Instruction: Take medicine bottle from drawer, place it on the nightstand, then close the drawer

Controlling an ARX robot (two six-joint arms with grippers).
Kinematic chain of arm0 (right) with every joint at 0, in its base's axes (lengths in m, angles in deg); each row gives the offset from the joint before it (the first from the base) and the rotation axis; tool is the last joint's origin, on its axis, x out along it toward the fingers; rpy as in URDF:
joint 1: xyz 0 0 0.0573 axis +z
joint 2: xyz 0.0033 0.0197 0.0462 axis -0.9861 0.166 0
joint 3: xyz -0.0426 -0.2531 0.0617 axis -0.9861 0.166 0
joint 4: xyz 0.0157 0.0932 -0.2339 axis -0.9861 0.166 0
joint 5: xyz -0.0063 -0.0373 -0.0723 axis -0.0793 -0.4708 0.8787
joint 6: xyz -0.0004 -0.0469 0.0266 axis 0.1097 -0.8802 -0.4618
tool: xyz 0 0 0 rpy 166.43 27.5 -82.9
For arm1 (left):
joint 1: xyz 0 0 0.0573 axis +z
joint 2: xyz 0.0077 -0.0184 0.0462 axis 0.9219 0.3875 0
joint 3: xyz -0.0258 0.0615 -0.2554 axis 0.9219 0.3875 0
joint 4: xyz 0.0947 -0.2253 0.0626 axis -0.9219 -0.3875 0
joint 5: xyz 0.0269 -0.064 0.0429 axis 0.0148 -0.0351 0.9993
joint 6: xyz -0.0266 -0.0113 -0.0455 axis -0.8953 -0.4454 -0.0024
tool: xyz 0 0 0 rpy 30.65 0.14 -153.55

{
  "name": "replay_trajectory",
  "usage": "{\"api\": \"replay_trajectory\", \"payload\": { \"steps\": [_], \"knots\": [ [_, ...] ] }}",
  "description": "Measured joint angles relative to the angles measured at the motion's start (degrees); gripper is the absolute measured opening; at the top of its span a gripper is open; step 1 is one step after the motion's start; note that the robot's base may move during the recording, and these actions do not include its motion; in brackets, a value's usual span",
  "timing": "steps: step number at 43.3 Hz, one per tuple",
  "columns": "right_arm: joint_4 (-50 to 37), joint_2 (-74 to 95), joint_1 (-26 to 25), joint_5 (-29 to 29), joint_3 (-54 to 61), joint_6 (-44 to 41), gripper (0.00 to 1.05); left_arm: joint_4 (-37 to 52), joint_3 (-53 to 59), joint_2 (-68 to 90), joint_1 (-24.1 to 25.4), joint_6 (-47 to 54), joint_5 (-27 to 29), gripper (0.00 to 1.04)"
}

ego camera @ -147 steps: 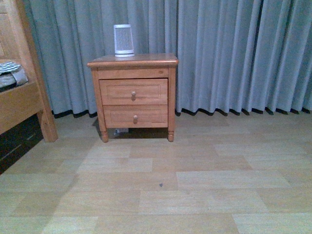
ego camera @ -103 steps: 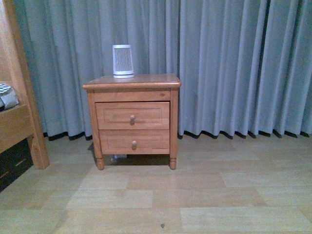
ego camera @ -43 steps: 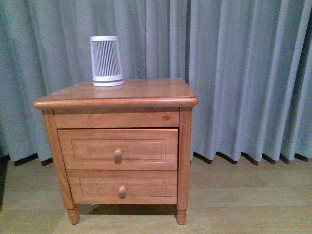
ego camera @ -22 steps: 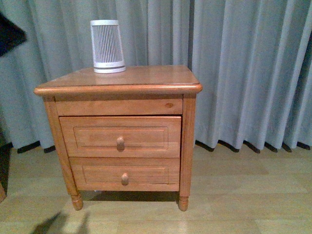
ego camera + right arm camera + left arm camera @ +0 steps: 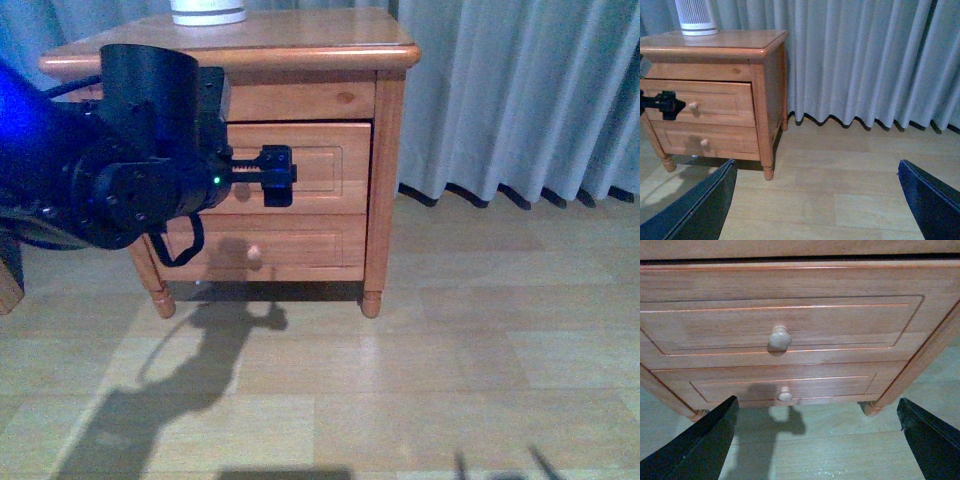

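Note:
The nightstand (image 5: 300,45) stands against the curtain with both drawers shut. The drawer (image 5: 325,160) is the upper one, and its round knob (image 5: 780,337) shows straight ahead in the left wrist view. My left gripper (image 5: 278,177) is open and level with that knob, a short way in front of it and not touching; it also appears as a small black gripper (image 5: 662,103) beside the knob (image 5: 692,106). My right gripper (image 5: 815,200) hangs open over bare floor to the right of the nightstand (image 5: 765,100). The medicine bottle is hidden.
A white-and-grey ribbed device (image 5: 696,17) stands on the nightstand's top at the back left. The lower drawer (image 5: 785,385) has its own small knob (image 5: 785,394). Grey curtains (image 5: 520,90) hang behind. Wooden floor (image 5: 450,350) spreads out in front and to the right.
The view has closed in on the nightstand and dropped lower. My left arm has come into the front view and reached toward the upper drawer's knob.

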Motion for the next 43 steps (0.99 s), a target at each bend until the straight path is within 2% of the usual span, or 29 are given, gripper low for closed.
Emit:
{"api": "replay_trajectory", "payload": {
  "steps": [5,11,15,25,43],
  "knots": [
    [0.0,0.0,0.0,0.0,0.0,0.0,0.98,-2.7,-11.4,8.4,0.0,-0.4,1.1,0.98],
    [0.0,0.0,0.0,0.0,0.0,0.0,0.98,-6.0,-23.4,16.4,0.6,-0.3,0.0,0.98],
    [0.0,0.0,0.0,0.0,0.0,0.0,0.98,-7.0,-28.0,19.6,1.0,0.0,-0.1,0.98],
    [0.0,0.0,0.0,0.0,0.0,0.0,0.98,-8.3,-35.3,24.4,2.0,-0.2,0.8,0.98],
    [0.0,0.0,0.0,0.0,0.0,0.0,0.98,-8.5,-39.3,27.5,2.2,-0.9,1.2,0.98]
  ]
}}
